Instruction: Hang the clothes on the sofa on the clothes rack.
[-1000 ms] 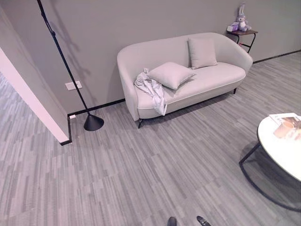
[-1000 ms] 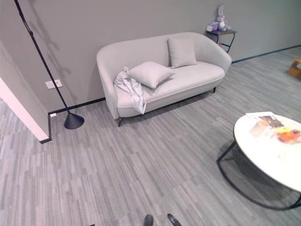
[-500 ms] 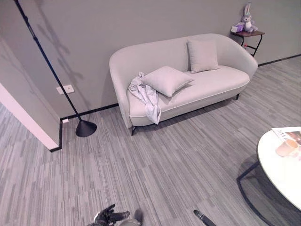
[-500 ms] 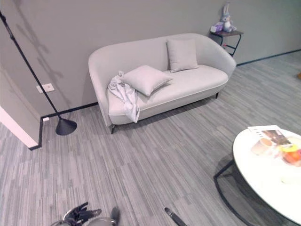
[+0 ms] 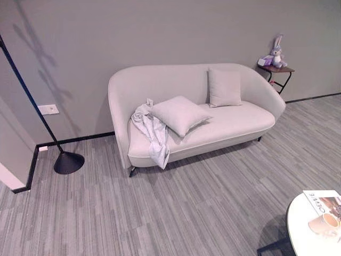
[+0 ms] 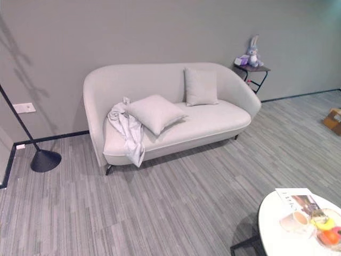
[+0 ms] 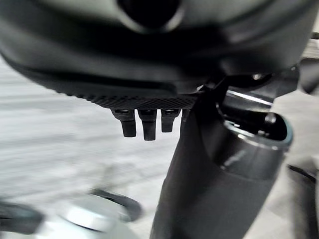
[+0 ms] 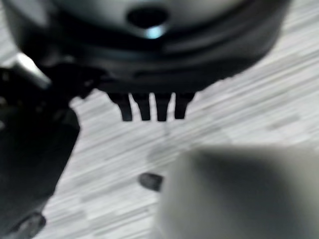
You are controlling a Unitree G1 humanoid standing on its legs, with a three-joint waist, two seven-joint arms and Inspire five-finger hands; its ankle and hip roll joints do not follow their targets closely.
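Head camera faces a pale grey sofa (image 5: 224, 120) set against a grey wall (image 5: 160, 32). The clothes (image 5: 152, 128), a crumpled light grey garment, lie on the sofa's left end of the seat, bunched against the inner side of the armrest, with one part hanging down over the front edge of the seat toward the floor (image 5: 186, 208). A square cushion (image 5: 180, 114) lies tilted on the seat just beside the garment and touches it on its right side; a second cushion (image 5: 224, 87) stands upright against the backrest further right. Left of the sofa, a black clothes rack base (image 5: 68, 162) sits on the striped grey floor with its thin pole leaning up and to the left; a white wall socket (image 5: 48, 109) is on the wall behind the pole. At the sofa's right end stands a small dark side table (image 5: 278, 70) carrying a plush rabbit (image 5: 275, 52). A round white table (image 6: 287, 229) occupies the lower right corner, holding a magazine (image 6: 295, 200), a cup (image 6: 299, 218) and some fruit (image 6: 330, 234). Left hand (image 7: 144, 122): short fingertips project straight below the dark palm bulk, holding nothing, fingers relaxed. Right hand (image 8: 149, 107): fingertips likewise project straight in a row, nothing held, over the floor.
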